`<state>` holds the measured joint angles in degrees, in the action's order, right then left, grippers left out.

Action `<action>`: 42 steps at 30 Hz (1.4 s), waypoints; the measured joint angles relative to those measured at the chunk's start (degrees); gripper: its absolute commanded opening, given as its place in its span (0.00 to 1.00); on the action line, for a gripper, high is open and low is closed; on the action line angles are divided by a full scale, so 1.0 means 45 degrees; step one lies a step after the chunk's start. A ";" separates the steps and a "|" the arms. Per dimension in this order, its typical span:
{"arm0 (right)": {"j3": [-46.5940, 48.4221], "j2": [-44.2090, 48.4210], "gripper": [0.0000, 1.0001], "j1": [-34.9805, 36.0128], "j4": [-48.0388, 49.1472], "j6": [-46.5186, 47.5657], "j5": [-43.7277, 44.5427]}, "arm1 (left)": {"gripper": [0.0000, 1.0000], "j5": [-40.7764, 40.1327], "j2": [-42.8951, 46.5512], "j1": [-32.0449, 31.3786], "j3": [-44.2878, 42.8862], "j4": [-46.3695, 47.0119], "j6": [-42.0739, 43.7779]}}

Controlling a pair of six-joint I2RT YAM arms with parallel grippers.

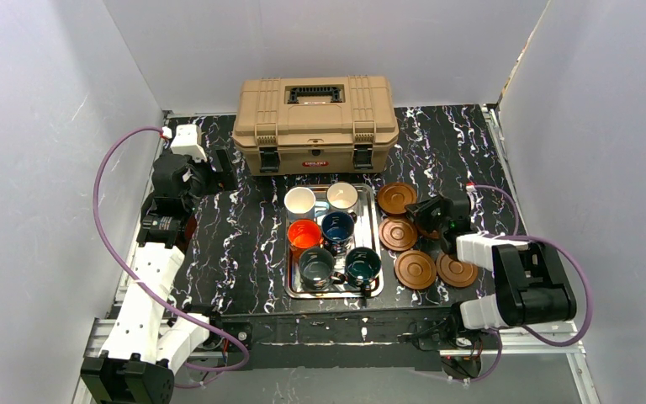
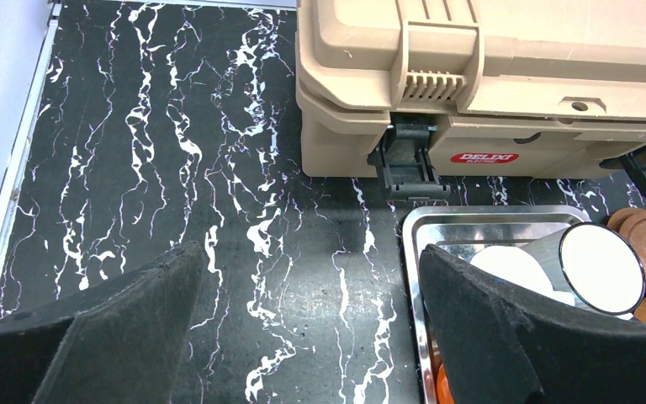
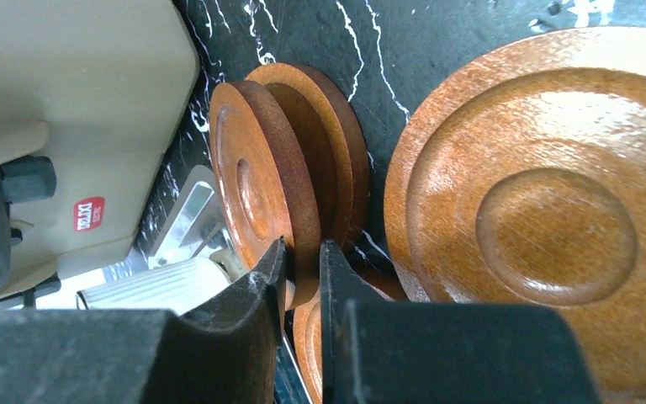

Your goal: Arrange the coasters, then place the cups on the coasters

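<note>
One coaster (image 3: 246, 181) is pinched on edge.
It is gripped by the right gripper (image 3: 303, 257), likely for laying flat; the left gripper (image 2: 309, 257) is spread wide.

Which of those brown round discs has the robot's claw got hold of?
The pinched coaster: its rim sits between the closed fingers of the right gripper. The others, like the near coaster beside it, lie free.

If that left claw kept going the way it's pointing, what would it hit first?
Probably the tan toolbox: the open left gripper aims across the black table toward the box's nearest front corner. Depth is unclear, so a downward tilt could bring it to the table first.
</note>
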<state>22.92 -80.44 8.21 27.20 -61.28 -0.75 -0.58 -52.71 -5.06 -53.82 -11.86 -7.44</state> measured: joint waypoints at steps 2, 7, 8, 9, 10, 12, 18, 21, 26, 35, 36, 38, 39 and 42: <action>-0.0131 0.0316 0.11 -0.0015 -0.0029 -0.0107 0.0180 | 0.98 0.0000 0.0000 0.0000 0.0000 0.0000 0.0000; -0.0267 0.1263 0.01 -0.0097 -0.0253 -0.0209 0.0486 | 0.98 0.0000 0.0000 0.0000 0.0000 0.0000 -0.0005; -0.0267 0.1452 0.01 -0.0121 -0.0306 -0.0223 0.0505 | 0.98 0.0000 0.0000 0.0000 0.0000 0.0000 -0.0005; -0.0267 0.1666 0.01 -0.0146 -0.0379 -0.0248 0.0515 | 0.98 0.0000 0.0000 0.0000 0.0000 0.0000 -0.0005; -0.0267 0.1870 0.01 -0.0146 -0.0452 -0.0257 0.0515 | 0.98 0.0000 0.0000 0.0000 0.0000 0.0000 -0.0005; -0.0262 0.2317 0.01 -0.0155 -0.0690 -0.0291 0.0515 | 0.98 0.0005 0.0000 0.0000 0.0000 0.0000 -0.0005; 0.0350 0.3619 0.01 -0.0228 -0.2283 0.0117 0.0942 | 0.98 0.0000 0.0005 -0.0024 0.0000 0.0000 0.0000; 0.1107 0.4095 0.01 -0.0374 -0.3225 0.0670 0.1501 | 0.98 -0.0010 0.0010 -0.0097 0.0000 0.0000 0.0010; 0.1996 0.4250 0.01 -0.1117 -0.3959 0.1336 0.1899 | 0.98 -0.0019 0.0034 -0.0267 0.0000 0.0000 0.0083; 0.3507 0.1681 0.01 -0.3172 -0.4303 0.2453 0.1545 | 0.98 -0.0083 0.0199 -0.0622 0.0000 0.0005 0.0175; 0.3585 0.1389 0.01 -0.3366 -0.4299 0.2545 0.1462 | 0.98 -0.0087 0.0214 -0.0665 0.0000 0.0000 0.0185; 0.3769 0.0831 0.01 -0.3657 -0.4299 0.2705 0.1360 | 0.98 -0.0102 0.0238 -0.0714 0.0000 0.0005 0.0194; 0.3905 0.0510 0.01 -0.3779 -0.4313 0.2788 0.1321 | 0.98 -0.0102 0.0248 -0.0743 0.0000 0.0010 0.0204; 0.4420 -0.0510 0.01 -0.3983 -0.4274 0.3031 0.1243 | 0.98 -0.0107 0.0257 -0.0811 0.0000 0.0010 0.0228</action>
<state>42.81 -82.74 -9.72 7.97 -47.64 4.84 -1.06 -51.55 -8.71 -53.82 -11.81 -6.42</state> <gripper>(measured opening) 0.197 0.981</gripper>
